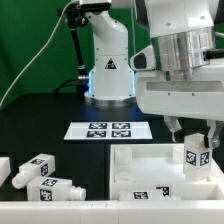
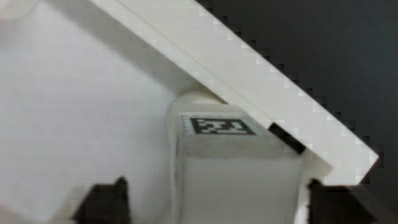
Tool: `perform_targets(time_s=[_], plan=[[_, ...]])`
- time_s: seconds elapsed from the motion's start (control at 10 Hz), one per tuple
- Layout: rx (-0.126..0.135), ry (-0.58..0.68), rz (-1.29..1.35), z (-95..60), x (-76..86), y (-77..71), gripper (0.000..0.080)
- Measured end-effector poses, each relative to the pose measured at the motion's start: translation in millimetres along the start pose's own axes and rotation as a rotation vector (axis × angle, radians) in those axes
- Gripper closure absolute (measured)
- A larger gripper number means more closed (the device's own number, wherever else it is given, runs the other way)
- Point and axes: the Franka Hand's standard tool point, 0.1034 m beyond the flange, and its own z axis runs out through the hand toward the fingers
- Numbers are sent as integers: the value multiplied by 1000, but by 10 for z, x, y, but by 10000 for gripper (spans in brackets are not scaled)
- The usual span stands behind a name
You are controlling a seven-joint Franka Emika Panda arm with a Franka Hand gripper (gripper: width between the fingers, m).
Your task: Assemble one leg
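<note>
A white leg (image 1: pixel 195 153) with a square tag stands upright at the corner of the white tray-like tabletop (image 1: pixel 140 153), at the exterior view's right. My gripper (image 1: pixel 196 143) hangs over it with one finger on each side. In the wrist view the leg (image 2: pixel 240 165) lies between the two dark fingertips, against the tabletop's raised rim (image 2: pixel 231 70). The gripper (image 2: pixel 217 200) is open: a gap shows between one fingertip (image 2: pixel 111 200) and the leg's side. The leg's lower end is hidden.
Several more tagged legs (image 1: pixel 42 170) lie at the exterior view's left near the front. The marker board (image 1: pixel 108 129) lies in the middle, in front of the arm's white base (image 1: pixel 108 70). A black cable runs down behind the base.
</note>
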Motion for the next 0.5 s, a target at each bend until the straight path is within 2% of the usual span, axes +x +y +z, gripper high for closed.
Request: perform_targets(time_s=[0.1,0.2,0.5], plan=[[-16,3,-104,10,-45,-11,177],[-27,4,-194,11,-78,-29,177],[-28,3,-395,13,-72,-25,150]])
